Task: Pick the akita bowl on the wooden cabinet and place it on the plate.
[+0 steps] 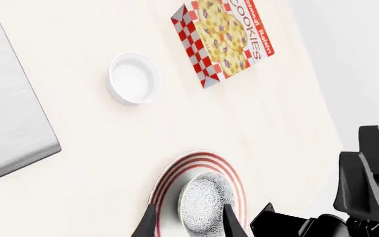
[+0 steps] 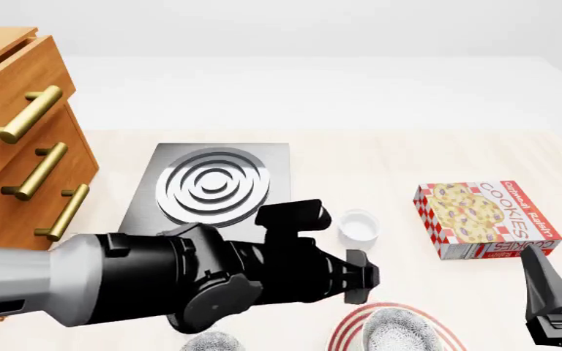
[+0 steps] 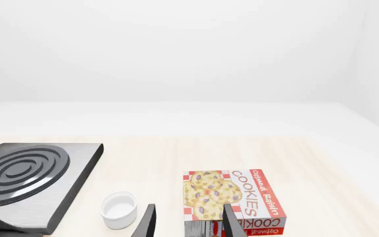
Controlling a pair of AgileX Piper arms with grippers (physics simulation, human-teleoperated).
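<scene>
Wooden cabinet (image 2: 12, 139) at far left of the front view, brass handles facing the counter (image 2: 379, 161). Grey stove (image 2: 213, 183) just right of it. Left arm (image 2: 164, 281) crosses the near foreground. Cookie box (image 2: 486, 218) lies flat toward the right, well apart from the rest.

Plate (image 1: 170, 177) sits near the counter's front edge. Akita bowl (image 1: 206, 201) rests on the plate, upright, mouth up; round, so no long axis to call. It sits off-centre on the plate.

Left gripper (image 1: 186, 222) is spread, fingers either side of the bowl with a gap showing, not pinching it. Right gripper (image 3: 186, 222) is also spread, holding nothing, aimed at the cookie box.

Small white cup (image 2: 359, 224) stands between stove and box.
</scene>
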